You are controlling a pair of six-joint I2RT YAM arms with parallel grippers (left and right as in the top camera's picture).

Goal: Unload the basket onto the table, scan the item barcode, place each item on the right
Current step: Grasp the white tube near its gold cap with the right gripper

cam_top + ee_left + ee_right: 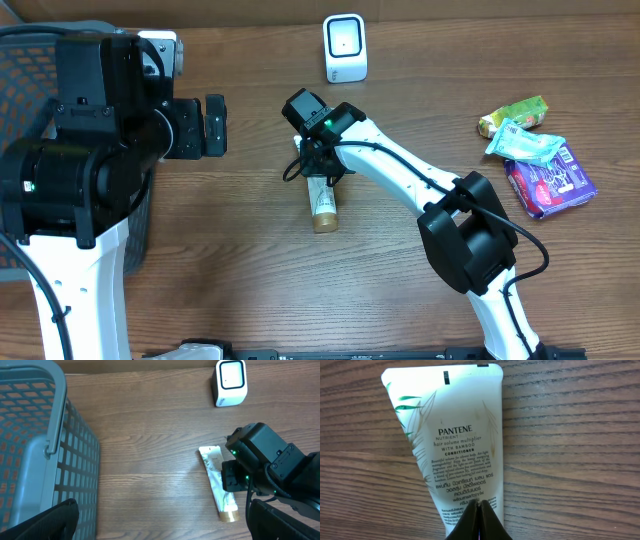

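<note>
The item is a white Pantene conditioner tube (322,200) with a gold cap, lying flat on the wooden table; it also shows as the tube (216,480) and, close up, the tube (455,445) with its printed text side up. No barcode shows on this face. My right gripper (318,170) is directly over the tube's middle. In the right wrist view the right gripper (478,507) is shut, tips pressed together against the tube's surface, nothing visibly between them. My left gripper (215,125) hangs open at the left, the left gripper (162,525) wide apart and empty. The white scanner (345,47) stands at the back.
A grey mesh basket (20,80) sits at the far left, partly under the left arm, and fills the left of the left wrist view as the basket (30,435). Snack packets (515,115) and a purple packet (550,175) lie at the right.
</note>
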